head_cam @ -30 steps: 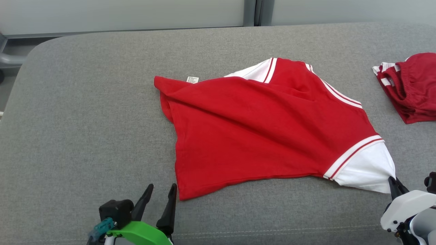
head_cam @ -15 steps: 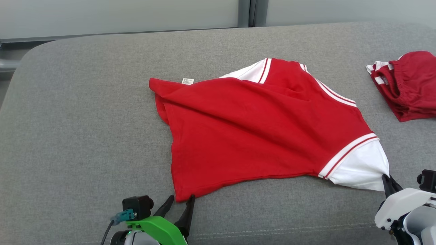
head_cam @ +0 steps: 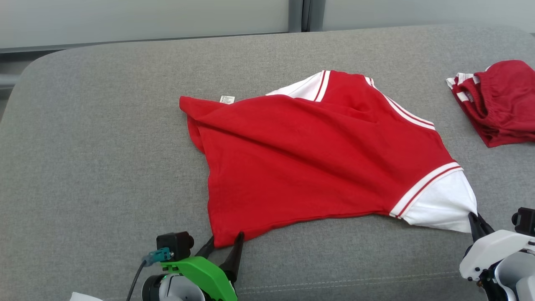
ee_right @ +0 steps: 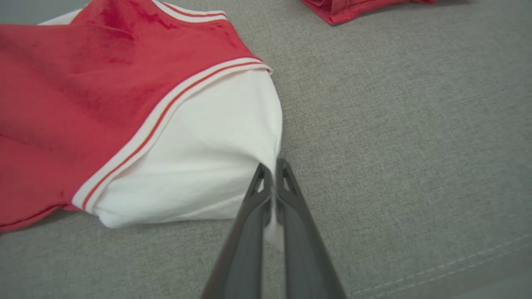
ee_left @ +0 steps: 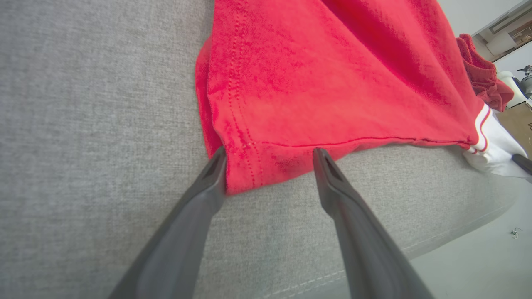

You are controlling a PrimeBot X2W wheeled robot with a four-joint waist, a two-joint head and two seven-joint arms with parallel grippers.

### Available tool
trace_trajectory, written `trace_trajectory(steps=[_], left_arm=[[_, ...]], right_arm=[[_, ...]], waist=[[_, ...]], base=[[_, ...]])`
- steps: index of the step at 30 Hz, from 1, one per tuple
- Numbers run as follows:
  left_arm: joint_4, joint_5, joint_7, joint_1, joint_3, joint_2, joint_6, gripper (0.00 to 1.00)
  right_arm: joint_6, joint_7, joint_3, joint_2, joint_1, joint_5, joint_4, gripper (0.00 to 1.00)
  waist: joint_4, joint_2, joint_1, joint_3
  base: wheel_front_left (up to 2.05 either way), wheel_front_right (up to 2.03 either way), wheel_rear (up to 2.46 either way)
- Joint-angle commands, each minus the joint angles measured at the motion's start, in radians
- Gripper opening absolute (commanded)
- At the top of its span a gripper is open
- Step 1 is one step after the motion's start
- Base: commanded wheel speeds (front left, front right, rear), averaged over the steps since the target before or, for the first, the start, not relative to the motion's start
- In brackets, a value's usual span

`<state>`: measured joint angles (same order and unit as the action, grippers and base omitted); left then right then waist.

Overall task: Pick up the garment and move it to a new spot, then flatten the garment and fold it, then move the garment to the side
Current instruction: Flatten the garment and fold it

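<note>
Matt red knit cloth across the garment [head_cam: 317,159], softly creased, with a double row of stitching at the near hem, ribbed red-and-white trim and plain white cloth at the right sleeve [head_cam: 443,207]; darker red cloth with a gathered edge in the second garment [head_cam: 501,104] at the far right. Underneath, coarse grey woven upholstery on the cushion [head_cam: 104,146], matt and slightly rough, with a stitched seam along the near edge. Smooth matt dark plastic on the fingers of the left gripper [head_cam: 225,241] and right gripper [ee_right: 272,165], glossy green plastic on the left bracket [head_cam: 200,271], smooth white plastic shell [head_cam: 493,251] at the right wrist.
</note>
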<state>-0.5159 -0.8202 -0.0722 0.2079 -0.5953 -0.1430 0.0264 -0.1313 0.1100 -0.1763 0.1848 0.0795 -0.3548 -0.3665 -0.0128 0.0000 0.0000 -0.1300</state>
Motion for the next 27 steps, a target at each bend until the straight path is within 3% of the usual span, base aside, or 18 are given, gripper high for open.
trace_trajectory(steps=[1, 7, 9, 13, 15, 17, 19, 23, 24, 27], left_arm=[[0.000, 0.004, -0.006, 0.021, -0.002, 0.000, 0.005, 1.00], [0.006, -0.001, -0.017, 0.032, -0.003, 0.007, 0.015, 1.00], [-0.002, 0.000, -0.020, 0.040, -0.004, 0.009, 0.017, 0.96], [-0.020, 0.000, -0.035, 0.057, -0.006, 0.019, 0.024, 0.71], [-0.029, -0.004, -0.033, 0.062, -0.008, 0.022, 0.029, 0.46], [-0.037, -0.002, -0.033, 0.068, -0.013, 0.023, 0.032, 0.39], [-0.053, 0.001, -0.025, 0.073, -0.018, 0.024, 0.027, 0.24], [-0.081, 0.013, -0.006, 0.082, -0.029, 0.018, 0.008, 0.37], [-0.085, 0.013, -0.003, 0.083, -0.030, 0.017, 0.008, 0.36], [-0.084, 0.005, -0.025, 0.087, -0.021, 0.021, 0.016, 0.16]], right_arm=[[0.001, -0.007, 0.001, 0.007, 0.008, -0.002, -0.002, 0.00], [0.001, -0.010, 0.004, 0.006, 0.012, -0.006, -0.006, 0.00], [0.001, -0.012, 0.007, 0.006, 0.016, -0.006, -0.008, 0.00], [0.001, -0.015, 0.010, 0.005, 0.023, -0.007, -0.012, 0.00], [0.001, -0.016, 0.011, 0.004, 0.024, -0.007, -0.012, 0.00], [0.001, -0.016, 0.011, 0.005, 0.025, -0.006, -0.010, 0.00], [0.001, -0.015, 0.011, 0.005, 0.026, -0.005, -0.009, 0.00], [0.001, -0.014, 0.013, 0.010, 0.032, -0.008, -0.005, 0.00], [0.001, -0.013, 0.015, 0.011, 0.032, -0.009, -0.004, 0.00], [0.001, -0.013, 0.018, 0.010, 0.035, -0.010, -0.001, 0.00]], waist=[[-0.001, 0.0000, 0.0000, 0.000], [-0.003, 0.0000, 0.0000, -0.004], [-0.001, 0.0000, 0.0000, -0.004], [0.004, 0.0000, 0.0000, -0.006], [0.007, 0.0000, 0.0000, -0.008], [0.009, 0.0000, 0.0000, -0.009], [0.011, 0.0000, 0.0000, -0.011], [0.011, 0.0000, 0.0000, -0.015], [0.010, 0.0000, 0.0000, -0.016], [0.007, 0.0000, 0.0000, -0.017]], base=[[0.00, 0.00, 0.00], [0.00, 0.00, 0.00], [0.00, 0.00, 0.00], [0.00, 0.00, 0.00], [0.00, 0.00, 0.00], [0.00, 0.00, 0.00], [0.00, 0.00, 0.00], [0.00, 0.00, 0.00], [0.00, 0.00, 0.00], [0.00, 0.00, 0.00]])
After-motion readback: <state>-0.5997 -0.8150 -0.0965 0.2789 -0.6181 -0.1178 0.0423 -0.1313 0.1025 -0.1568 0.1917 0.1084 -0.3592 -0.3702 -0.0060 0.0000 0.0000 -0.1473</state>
